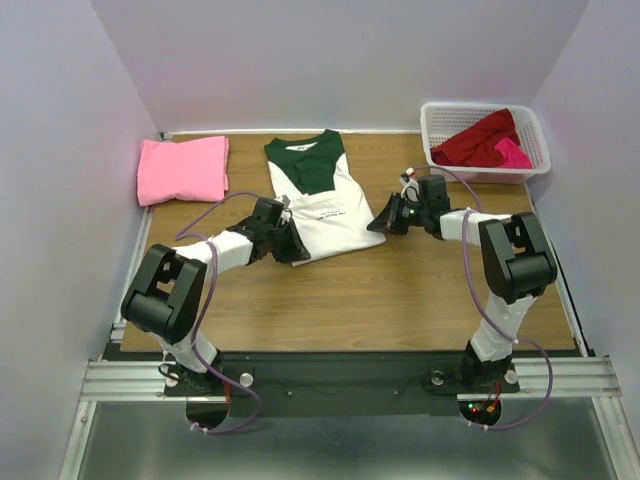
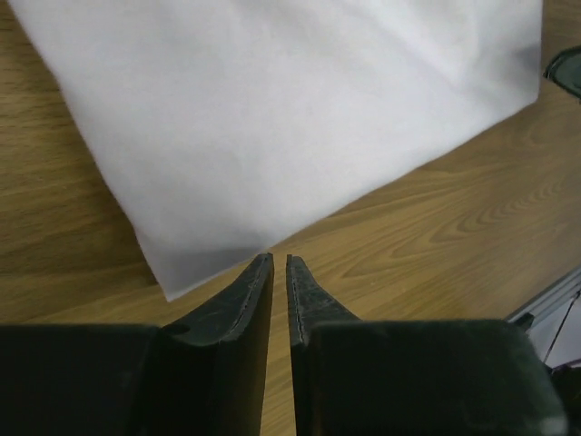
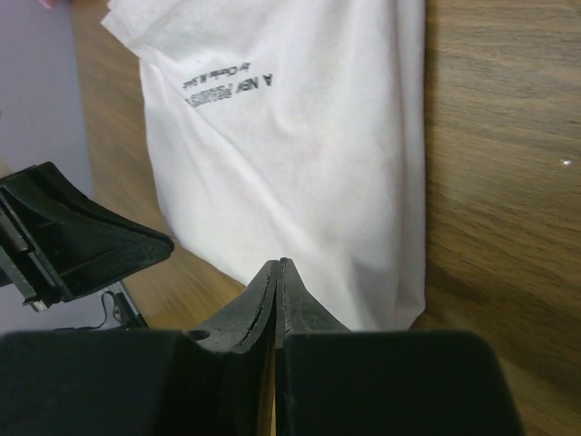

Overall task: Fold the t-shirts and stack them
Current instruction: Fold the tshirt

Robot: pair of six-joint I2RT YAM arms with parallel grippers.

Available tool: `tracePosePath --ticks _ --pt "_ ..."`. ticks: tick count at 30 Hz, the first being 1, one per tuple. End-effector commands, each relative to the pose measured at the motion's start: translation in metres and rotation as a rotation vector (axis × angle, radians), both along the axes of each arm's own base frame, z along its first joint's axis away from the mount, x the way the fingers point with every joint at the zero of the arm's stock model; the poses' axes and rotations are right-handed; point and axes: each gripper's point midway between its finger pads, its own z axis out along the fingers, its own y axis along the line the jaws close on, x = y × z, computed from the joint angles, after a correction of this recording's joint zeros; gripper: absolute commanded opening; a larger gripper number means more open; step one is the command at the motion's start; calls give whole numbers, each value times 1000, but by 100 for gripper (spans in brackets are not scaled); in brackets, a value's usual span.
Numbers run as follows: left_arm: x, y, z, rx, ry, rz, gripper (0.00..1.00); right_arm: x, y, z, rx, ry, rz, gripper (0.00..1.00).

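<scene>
Left arm and right arm stretch forward, left fingers slightly apart, right fingers pressed together.

High rear overview, wrist cameras close, all sharing white t-shirt

White-and-dark-green t-shirt with black lettering, pink t-shirt, dark red t-shirt, magenta t-shirt, white lattice basket, brown wood-grain table
</scene>
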Motion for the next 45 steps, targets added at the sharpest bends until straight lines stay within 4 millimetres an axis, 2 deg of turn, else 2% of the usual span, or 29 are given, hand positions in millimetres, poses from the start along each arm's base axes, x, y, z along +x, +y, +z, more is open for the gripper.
tracePosePath --ticks 1,4,8,11,12,14,15,18,19,20,22,23,24,25,26,27,28,29,30,31,32,33,34,35,37,38,40,45 --pt "12 3 -6 7 -11 48 19 5 -7 -24 -45 -2 -8 4" --pt "4 4 -27 16 63 49 15 3 -19 -45 -83 26 -34 1" --pt "-14 15 -44 37 150 73 13 0 -40 -58 -101 50 -65 1" --pt "-30 27 -54 40 199 97 12 1 -54 -57 -90 51 -85 1" --pt "-30 32 -53 33 198 112 12 1 -55 -55 -88 48 -85 1" --pt "-36 35 -53 16 208 106 12 1 -50 -41 -60 26 -58 1" --pt "-34 33 -46 4 190 101 12 6 -45 -28 -34 0 -40 1" --pt "-18 24 -17 -42 114 81 17 19 -35 4 -11 -72 -19 2" --pt "-12 22 -8 -48 88 82 18 32 -30 23 3 -121 -9 4" --pt "3 19 12 -59 31 87 22 37 -24 29 16 -128 -3 4" --pt "21 18 31 -72 -26 95 23 49 -15 40 42 -144 18 4" --pt "37 16 47 -83 -73 102 24 64 -10 56 54 -184 18 4" --pt "45 17 48 -71 -86 101 24 71 -2 47 59 -171 34 4" --pt "63 18 63 -76 -131 109 24 77 2 49 64 -176 39 4" --pt "73 20 66 -68 -148 113 24 84 7 50 71 -181 46 4" --pt "77 23 55 -44 -119 117 24 98 13 65 88 -217 53 4" --pt "83 25 54 -33 -120 123 24 104 18 53 87 -196 55 4" --pt "97 32 51 -17 -126 139 24 115 27 63 97 -228 64 4" --pt "102 36 47 -10 -122 145 24 118 33 62 100 -229 71 4" --pt "112 38 49 -7 -133 152 24 125 36 49 98 -213 73 4" --pt "116 45 37 6 -109 163 24 129 39 47 104 -208 74 4" --pt "119 47 31 13 -100 162 24 137 44 53 109 -229 75 4" --pt "124 47 31 13 -104 162 24 140 45 47 109 -224 76 4" --pt "125 48 27 20 -101 156 24 143 47 32 104 -200 75 4" --pt "129 50 15 34 -82 156 24 152 48 24 96 -202 62 4" --pt "129 52 10 42 -73 158 24 154 48 8 88 -179 57 4" --pt "131 58 -4 55 -47 170 24 158 47 -4 71 -163 35 4" --pt "128 73 -25 72 0 203 24 170 30 -43 -22 -119 -82 3"
